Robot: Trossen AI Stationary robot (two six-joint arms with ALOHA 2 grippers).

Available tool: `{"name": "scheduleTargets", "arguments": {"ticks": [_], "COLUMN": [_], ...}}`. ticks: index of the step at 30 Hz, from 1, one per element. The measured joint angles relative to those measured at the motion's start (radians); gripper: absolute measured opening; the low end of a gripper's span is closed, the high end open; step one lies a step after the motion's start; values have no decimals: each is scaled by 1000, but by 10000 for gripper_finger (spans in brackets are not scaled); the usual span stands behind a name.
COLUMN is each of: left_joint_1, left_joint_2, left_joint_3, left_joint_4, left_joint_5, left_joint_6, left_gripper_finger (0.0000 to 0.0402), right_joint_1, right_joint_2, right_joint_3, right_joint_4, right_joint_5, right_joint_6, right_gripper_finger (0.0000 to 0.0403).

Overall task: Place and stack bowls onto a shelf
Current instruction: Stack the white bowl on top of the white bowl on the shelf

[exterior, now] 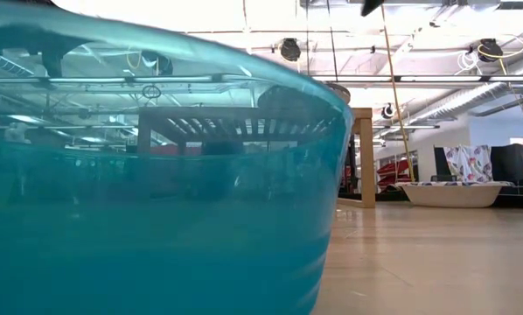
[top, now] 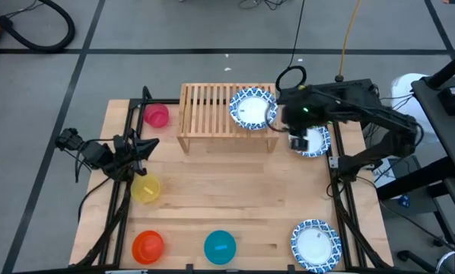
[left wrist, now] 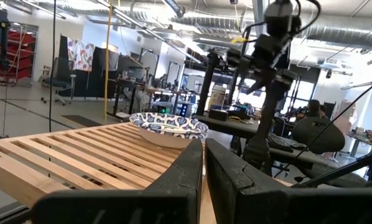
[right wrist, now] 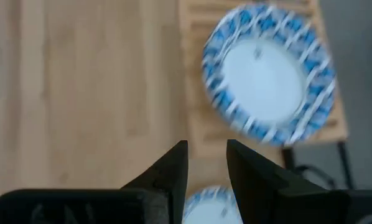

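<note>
Hovering right gripper (right wrist: 207, 163) — jaws parted, empty — above bowl (top: 313, 141) beside shelf (top: 208, 110); left gripper (left wrist: 204, 163) clenched, idle.

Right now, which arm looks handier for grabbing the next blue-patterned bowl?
The right. Its gripper hangs right above a blue-patterned bowl beside the shelf. The left gripper waits at the table's left side, near the yellow bowl.

wood table (top: 235, 198), shelf (top: 212, 106), scattered bowls (top: 316, 245)

No legible text or labels
</note>
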Motion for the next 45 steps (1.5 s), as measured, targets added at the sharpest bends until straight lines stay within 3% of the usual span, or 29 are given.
{"name": "scheduleTargets", "arguments": {"ticks": [5, 10, 16, 23, 28, 35, 40, 45], "left_joint_1": [0, 0, 0, 0, 0, -1, -1, -1], "left_joint_2": [0, 0, 0, 0, 0, 0, 0, 0], "left_joint_3": [0, 0, 0, 0, 0, 0, 0, 0], "left_joint_4": [0, 16, 16, 16, 15, 15, 15, 14], "left_joint_5": [0, 1, 5, 30, 30, 51, 62, 63], "left_joint_6": [0, 1, 1, 5, 5, 5, 5, 5], "left_gripper_finger": [24, 24, 24, 24, 24, 24, 24, 24], "right_joint_1": [96, 182, 288, 406, 423, 432, 430, 431], "right_joint_2": [-44, -50, -45, -45, -45, -44, -45, -45], "right_joint_3": [0, -5, -62, -250, -428, -629, -738, -848], "right_joint_4": [-173, -174, -174, -157, -73, 110, 239, 342], "right_joint_5": [-31, -239, -383, -510, -626, -807, -804, -726], "right_joint_6": [180, 301, 411, 548, 621, 599, 520, 452], "right_gripper_finger": [89, 83, 82, 82, 82, 100, 111, 110]}}
